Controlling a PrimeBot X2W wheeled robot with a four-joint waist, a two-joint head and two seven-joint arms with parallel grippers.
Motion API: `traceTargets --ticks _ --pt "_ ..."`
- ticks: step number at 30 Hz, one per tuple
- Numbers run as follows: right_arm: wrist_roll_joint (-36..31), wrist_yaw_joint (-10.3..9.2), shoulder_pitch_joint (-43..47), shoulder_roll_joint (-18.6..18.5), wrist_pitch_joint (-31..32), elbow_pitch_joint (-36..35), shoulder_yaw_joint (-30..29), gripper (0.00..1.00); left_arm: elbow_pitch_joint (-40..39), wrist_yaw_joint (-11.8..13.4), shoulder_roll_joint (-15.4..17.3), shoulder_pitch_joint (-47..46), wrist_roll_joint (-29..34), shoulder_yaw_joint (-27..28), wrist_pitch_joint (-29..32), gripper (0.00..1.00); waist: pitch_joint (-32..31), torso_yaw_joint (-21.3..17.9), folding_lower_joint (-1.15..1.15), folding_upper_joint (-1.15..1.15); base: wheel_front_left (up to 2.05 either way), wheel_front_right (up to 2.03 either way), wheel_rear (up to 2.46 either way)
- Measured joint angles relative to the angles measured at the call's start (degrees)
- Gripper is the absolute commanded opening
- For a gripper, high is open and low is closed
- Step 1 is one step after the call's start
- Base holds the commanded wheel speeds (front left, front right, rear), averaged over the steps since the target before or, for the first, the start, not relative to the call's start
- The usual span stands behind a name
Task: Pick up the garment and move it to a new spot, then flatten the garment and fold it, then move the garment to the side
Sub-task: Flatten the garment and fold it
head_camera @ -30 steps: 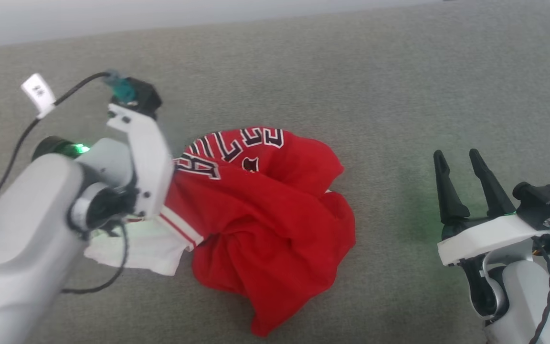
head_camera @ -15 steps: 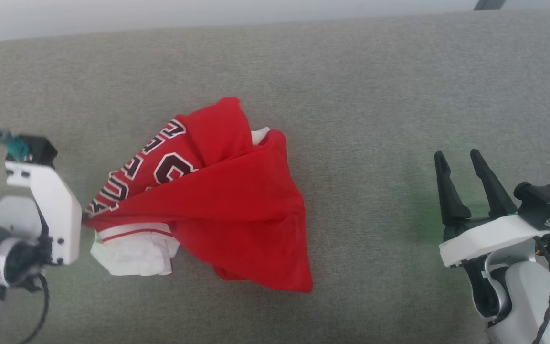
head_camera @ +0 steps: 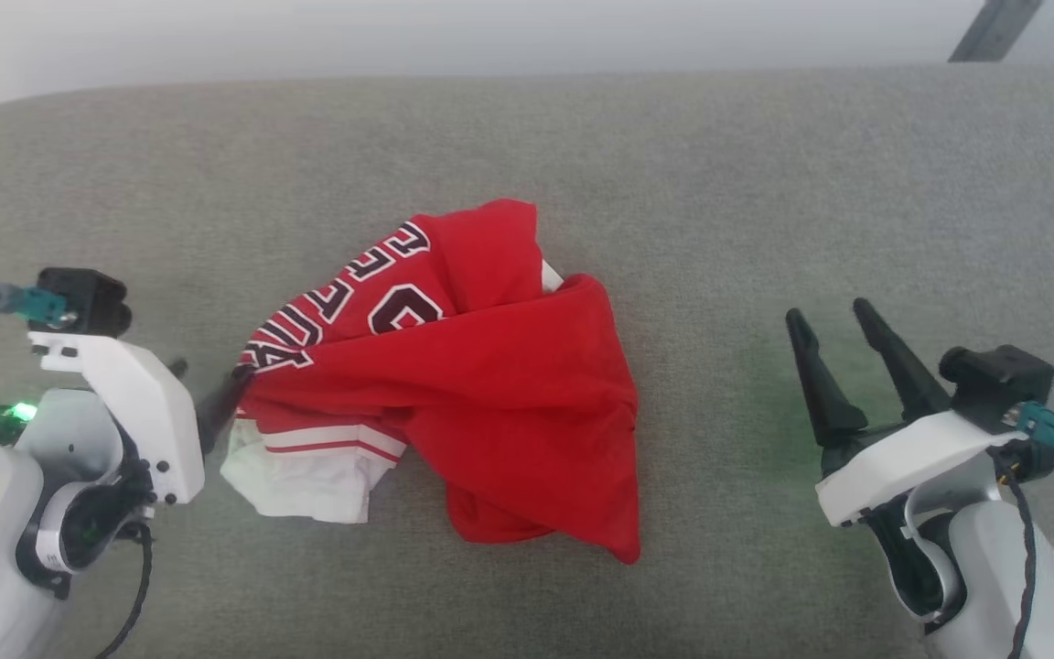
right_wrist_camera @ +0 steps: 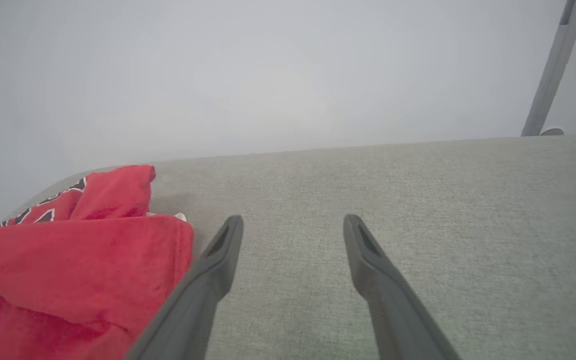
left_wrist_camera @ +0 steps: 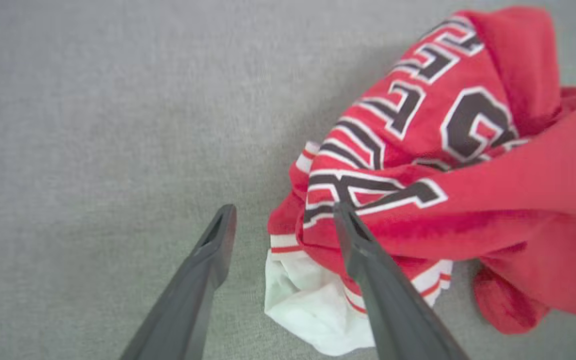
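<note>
The garment (head_camera: 490,394) lies crumpled on the grey fabric surface (head_camera: 765,183), a bright red jersey with dark white-outlined lettering facing up and a white sleeve (head_camera: 307,471) with striped trim sticking out at its near left. My left gripper (head_camera: 207,384) is open at the garment's left edge. In the left wrist view, one finger (left_wrist_camera: 368,260) hovers above the red cloth (left_wrist_camera: 468,175) and the other stands over bare surface, with nothing pinched. My right gripper (head_camera: 829,313) stands open to the right, apart from the garment (right_wrist_camera: 68,260), with only bare surface between its fingers (right_wrist_camera: 292,220).
The grey surface's far edge (head_camera: 527,78) runs along the top, rounding off at the far left, with a pale wall behind. A slanted grey metal pole (head_camera: 984,32) stands beyond the far right edge. Bare surface lies all around the garment.
My left gripper pulled the garment leftward, then opened and let go. The garment now lies slack. The head view shifted slightly. My right gripper stayed open.
</note>
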Motion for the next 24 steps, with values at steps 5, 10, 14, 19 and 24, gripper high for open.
traceTargets --ticks 5,10,14,19,24 --pt "0.94 -0.01 -0.54 -1.69 2.34 -0.07 2.46 1.0 -1.86 -0.43 -0.44 3.87 2.49 1.87 -9.64 1.0 -1.5 1.83 0.0 0.0 0.0 0.0 0.0" --pt "2.55 0.0 -1.91 -3.5 5.73 -0.11 4.72 1.0 -3.55 0.65 -1.62 8.16 5.33 4.32 -20.9 1.0 -2.66 4.52 0.0 0.0 0.0 0.0 0.0" --pt "3.65 0.0 -3.57 -5.05 8.88 0.29 5.69 1.0 -4.13 1.09 -3.38 11.54 7.09 4.98 -28.89 1.0 -3.23 7.35 0.0 0.0 0.0 0.0 0.0" --pt "4.39 -0.01 -6.94 -7.11 13.67 1.13 6.89 1.0 -3.32 2.0 -6.69 14.12 8.61 5.63 -37.23 1.0 -3.46 11.35 0.0 0.0 0.0 0.0 0.0" --pt "5.67 0.0 -11.49 -10.38 19.74 2.59 9.73 1.0 -1.93 0.96 -10.33 15.42 8.7 4.94 -42.35 1.0 -3.14 15.19 0.0 0.0 0.0 0.0 0.0"
